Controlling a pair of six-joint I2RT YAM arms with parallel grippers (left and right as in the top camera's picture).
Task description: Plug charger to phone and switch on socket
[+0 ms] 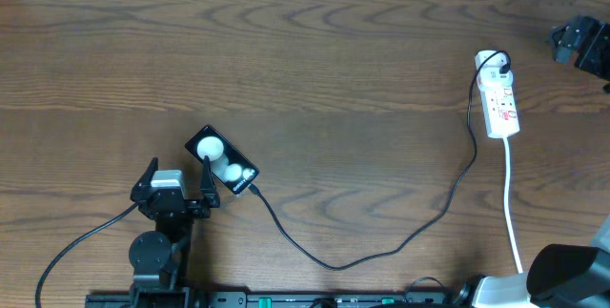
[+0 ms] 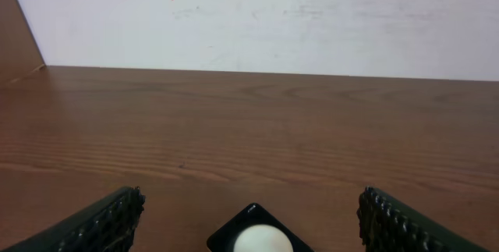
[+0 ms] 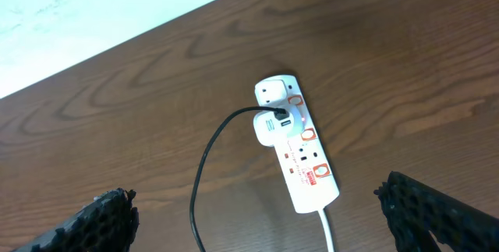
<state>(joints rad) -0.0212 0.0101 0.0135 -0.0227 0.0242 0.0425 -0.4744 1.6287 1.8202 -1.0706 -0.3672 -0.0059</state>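
Looks plugged in already, charger [image 1: 334, 266] into phone [image 1: 221, 160] and socket [image 1: 501, 103]. Still gotta switch that on. Holding nothing in left hand [image 1: 178, 182] or right hand [image 1: 579, 39], both spread wide.

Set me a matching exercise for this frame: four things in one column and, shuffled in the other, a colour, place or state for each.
Things:
1. phone
2. socket
3. charger
4. right gripper

Descriptions:
A. white, on the right part of the table
B. open, nothing between its fingers
C. long, black, winding across the table
D. black slab with white blobs

Pairs: 1-D; 2-A; 3-C; 4-B
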